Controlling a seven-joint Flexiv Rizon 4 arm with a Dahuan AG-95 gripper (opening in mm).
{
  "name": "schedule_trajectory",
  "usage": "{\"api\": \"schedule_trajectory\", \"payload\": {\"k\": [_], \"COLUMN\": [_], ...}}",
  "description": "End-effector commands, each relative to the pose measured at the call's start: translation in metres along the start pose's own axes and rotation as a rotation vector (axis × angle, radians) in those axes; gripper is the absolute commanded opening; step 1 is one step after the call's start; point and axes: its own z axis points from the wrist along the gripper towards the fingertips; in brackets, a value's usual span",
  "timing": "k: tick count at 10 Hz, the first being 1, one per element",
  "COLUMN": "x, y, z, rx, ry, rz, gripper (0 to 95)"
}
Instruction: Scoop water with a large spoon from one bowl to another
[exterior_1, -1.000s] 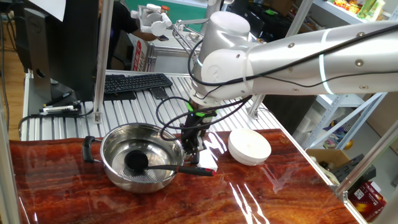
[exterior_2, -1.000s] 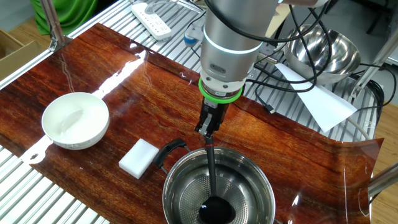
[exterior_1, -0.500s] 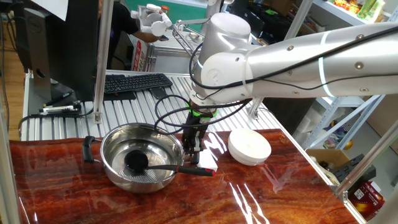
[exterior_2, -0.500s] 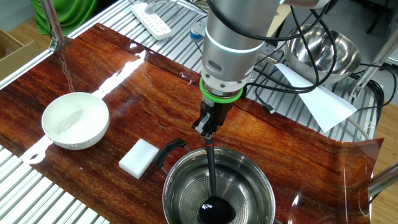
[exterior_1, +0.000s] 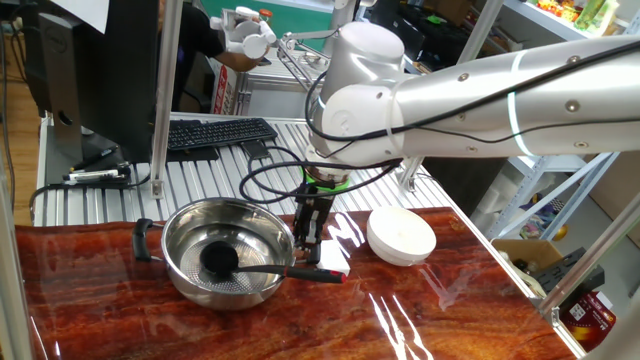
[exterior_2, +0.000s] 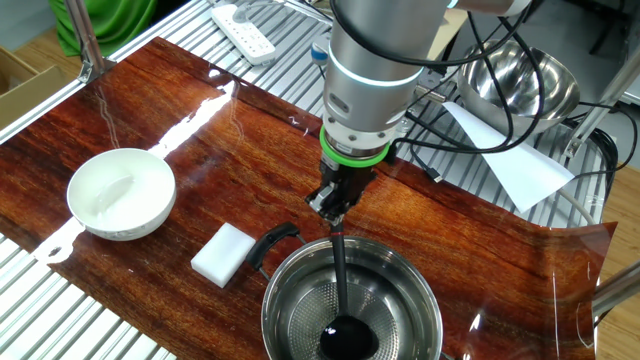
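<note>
Evidently a robotics lab or workshop: slatted metal bench (exterior_1: 200, 170) under a wood-grain tabletop (exterior_2: 200, 130), keyboard (exterior_1: 215, 133) at 11 o'clock, power strip (exterior_2: 243, 30) at 12, stocked shelving (exterior_1: 570, 15) at 1 o'clock.

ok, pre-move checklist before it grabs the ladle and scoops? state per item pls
1. Ladle cup sits in the steel pot, handle over the rim: ok.
2. Gripper above the handle's upper end in the other fixed view: ok. In one fixed view the gripper is short of the red tip.
3. Contact with the handle: cannot tell; jaws closed, not around it.
4. White bowl upright, open, nothing on top: ok.
5. White block lies between pot and bowl, close to the pot handle; may sit under the carry path: not ok.
6. Water level in the pot: cannot tell.
</note>
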Motion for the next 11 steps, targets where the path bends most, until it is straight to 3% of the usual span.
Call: {"api": "schedule_trajectory", "payload": {"k": [1,4,11], "x": [0.0013,0.0020,0.0018], "y": [0.0001,-0.0038,-0.0092], "z": [0.0044,0.0097,0.0118], "rx": [-0.004,-0.011,-0.043], "ry": [0.002,-0.002,0.029], "rz": [0.084,0.139,0.247], "gripper": [0.0,0.0,0.0]}}
